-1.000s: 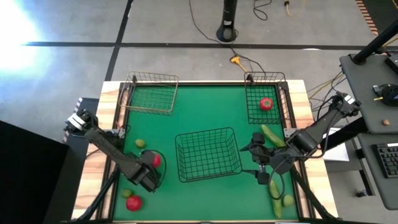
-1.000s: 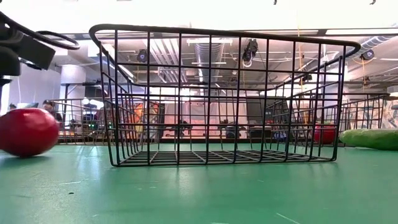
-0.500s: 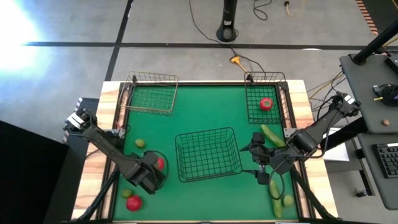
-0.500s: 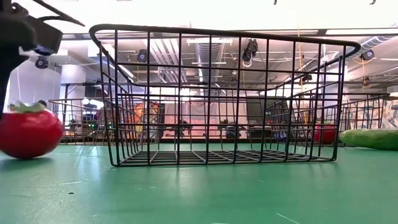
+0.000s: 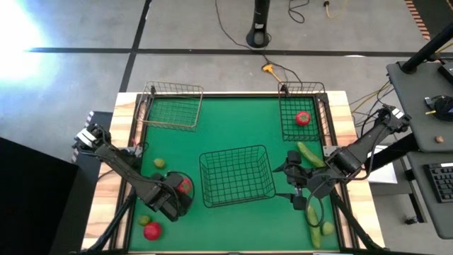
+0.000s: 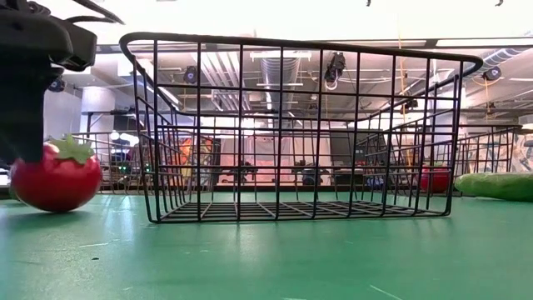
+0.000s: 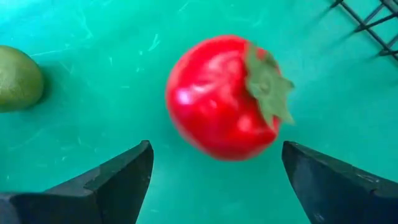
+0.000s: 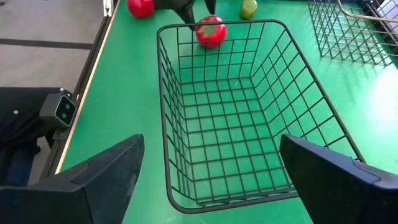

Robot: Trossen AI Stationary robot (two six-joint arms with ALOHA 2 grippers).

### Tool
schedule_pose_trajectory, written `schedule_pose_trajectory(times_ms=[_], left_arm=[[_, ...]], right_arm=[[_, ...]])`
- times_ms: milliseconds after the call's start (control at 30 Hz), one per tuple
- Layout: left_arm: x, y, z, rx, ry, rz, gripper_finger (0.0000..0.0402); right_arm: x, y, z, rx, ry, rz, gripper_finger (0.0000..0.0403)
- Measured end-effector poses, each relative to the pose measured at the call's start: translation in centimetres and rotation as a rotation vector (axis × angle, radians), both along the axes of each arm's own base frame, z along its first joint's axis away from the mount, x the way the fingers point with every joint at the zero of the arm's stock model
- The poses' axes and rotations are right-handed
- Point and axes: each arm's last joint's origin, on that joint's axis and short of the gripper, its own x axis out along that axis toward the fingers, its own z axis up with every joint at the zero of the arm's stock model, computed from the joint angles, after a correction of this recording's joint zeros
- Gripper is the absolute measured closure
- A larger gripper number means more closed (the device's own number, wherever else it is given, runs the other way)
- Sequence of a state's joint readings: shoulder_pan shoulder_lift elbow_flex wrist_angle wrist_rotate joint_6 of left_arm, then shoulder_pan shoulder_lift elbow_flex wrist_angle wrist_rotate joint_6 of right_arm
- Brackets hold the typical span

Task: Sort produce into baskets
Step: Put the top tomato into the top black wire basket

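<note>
A red tomato (image 7: 224, 96) with a green leafy cap lies on the green mat, just left of the middle wire basket (image 5: 237, 173). My left gripper (image 7: 214, 149) hangs open over it, pointing steeply down. The fingertips stand on either side of the tomato's near edge, and I see no touch. In the low view one dark finger (image 6: 25, 108) stands beside the tomato (image 6: 54, 177). My right gripper (image 8: 211, 140) waits open above the mat, right of the middle basket. Another tomato (image 5: 303, 118) lies in the far right basket (image 5: 303, 106).
A lime (image 5: 160, 163) lies beyond the left gripper, and a tomato (image 5: 152, 231) and a lime (image 5: 144, 220) lie near the front left. By the right arm are two cucumbers (image 5: 309, 154), (image 5: 312, 216) and a lime (image 5: 328, 228). An empty basket (image 5: 170, 106) stands far left.
The tomato has rolled a little along the mat toward the middle basket and turned, so its green cap now faces up and sideways. My left gripper has tipped further down, and its finger now stands low beside the tomato.
</note>
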State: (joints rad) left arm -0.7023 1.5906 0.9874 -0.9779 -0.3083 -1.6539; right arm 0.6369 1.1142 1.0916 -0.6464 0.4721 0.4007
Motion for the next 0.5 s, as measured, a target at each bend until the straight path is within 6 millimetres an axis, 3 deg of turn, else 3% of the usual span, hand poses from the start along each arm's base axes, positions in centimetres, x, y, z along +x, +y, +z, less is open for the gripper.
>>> schedule_pose_trajectory(times_ms=[267, 500], left_arm=[[0.0, 0.3, -0.2, 0.049, -0.016, 0.013, 0.0065], [0.2, 1.2, -2.0, 0.085, 0.021, 0.045, 0.0065]], right_arm=[[0.0, 0.0, 0.0, -0.006, 0.000, 0.004, 0.0035], [0.0, 0.0, 0.0, -0.006, 0.000, 0.004, 0.0035]])
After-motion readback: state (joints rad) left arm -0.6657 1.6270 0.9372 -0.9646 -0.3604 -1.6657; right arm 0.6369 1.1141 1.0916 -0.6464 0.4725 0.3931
